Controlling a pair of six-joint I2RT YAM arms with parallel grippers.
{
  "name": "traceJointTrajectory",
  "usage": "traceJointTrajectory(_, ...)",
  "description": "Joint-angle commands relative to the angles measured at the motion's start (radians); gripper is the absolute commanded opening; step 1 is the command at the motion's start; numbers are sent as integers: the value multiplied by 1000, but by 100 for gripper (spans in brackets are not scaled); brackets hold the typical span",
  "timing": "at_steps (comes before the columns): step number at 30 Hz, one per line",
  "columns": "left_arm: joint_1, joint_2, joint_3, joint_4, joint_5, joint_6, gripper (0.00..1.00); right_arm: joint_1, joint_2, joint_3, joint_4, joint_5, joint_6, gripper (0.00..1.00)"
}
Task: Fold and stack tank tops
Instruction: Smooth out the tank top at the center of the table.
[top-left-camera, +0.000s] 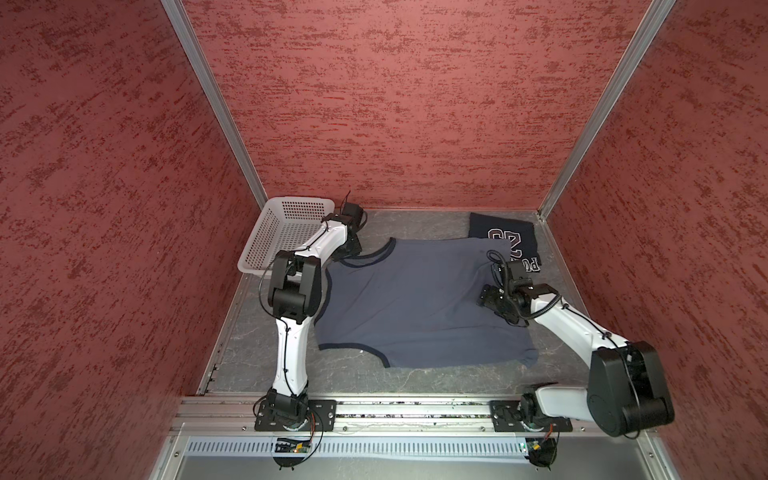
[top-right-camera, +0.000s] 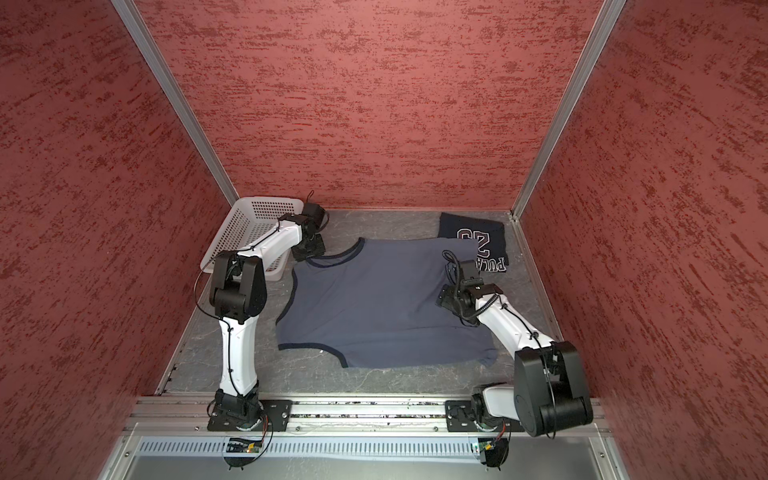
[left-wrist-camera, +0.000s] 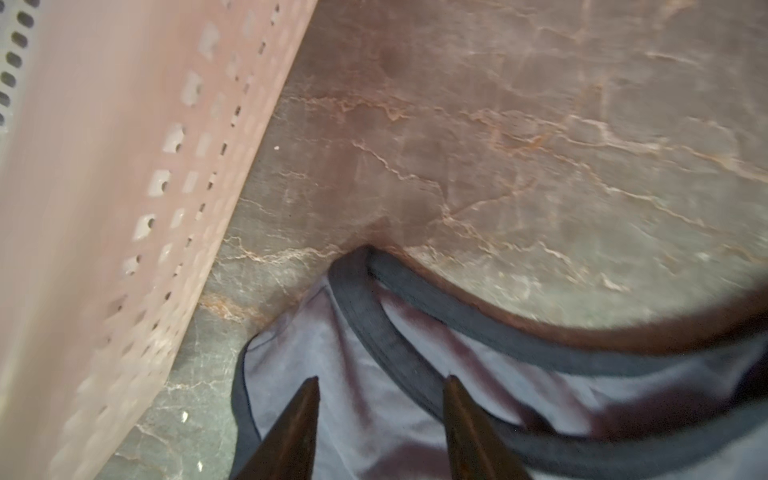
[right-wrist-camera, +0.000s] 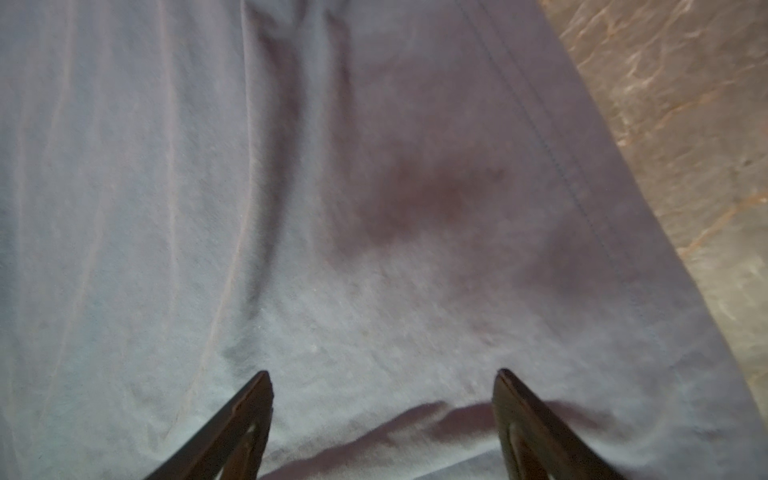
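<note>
A slate blue-grey tank top (top-left-camera: 415, 307) (top-right-camera: 374, 307) with navy trim lies spread flat mid-table in both top views. A dark navy tank top (top-left-camera: 505, 239) (top-right-camera: 478, 241) with white lettering sits folded at the back right, its near edge under the grey one's corner. My left gripper (top-left-camera: 353, 249) (left-wrist-camera: 380, 380) is just above the grey top's far shoulder strap (left-wrist-camera: 365, 299), jaws part open with no cloth between them. My right gripper (top-left-camera: 484, 297) (right-wrist-camera: 382, 374) hangs wide open just over the grey cloth (right-wrist-camera: 291, 208) near its hem, holding nothing.
A white perforated basket (top-left-camera: 282, 232) (top-right-camera: 245, 228) (left-wrist-camera: 104, 208) stands at the back left, close beside the left gripper. The marbled grey table (top-left-camera: 415, 378) (left-wrist-camera: 498, 145) is walled by red panels on three sides, with the arms' rail along the front.
</note>
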Motion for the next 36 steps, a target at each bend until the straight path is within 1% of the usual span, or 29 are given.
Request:
traceJointTrajectory(1, 4, 32, 27, -19, -47, -17, 46, -4, 5, -14, 26, -14, -4, 84)
traceJointTrajectory(7, 4, 91, 63, -29, -74, -22, 40, -4, 9, -27, 39, -24, -1, 84)
traceJointTrajectory(12, 5, 114, 75, -20, -103, -20, 40, -3, 24, -39, 56, -43, 2, 84)
traceJointTrajectory(17, 14, 140, 91, -30, -99, -28, 37, -4, 40, -43, 62, -49, 2, 84)
traceJointTrajectory(32, 18, 128, 84, -3, -86, -41, 10, -3, 40, -41, 56, -41, -3, 84)
traceJointTrajectory(36, 18, 70, 35, 35, -95, -52, 7, -3, 44, -40, 56, -40, -4, 84)
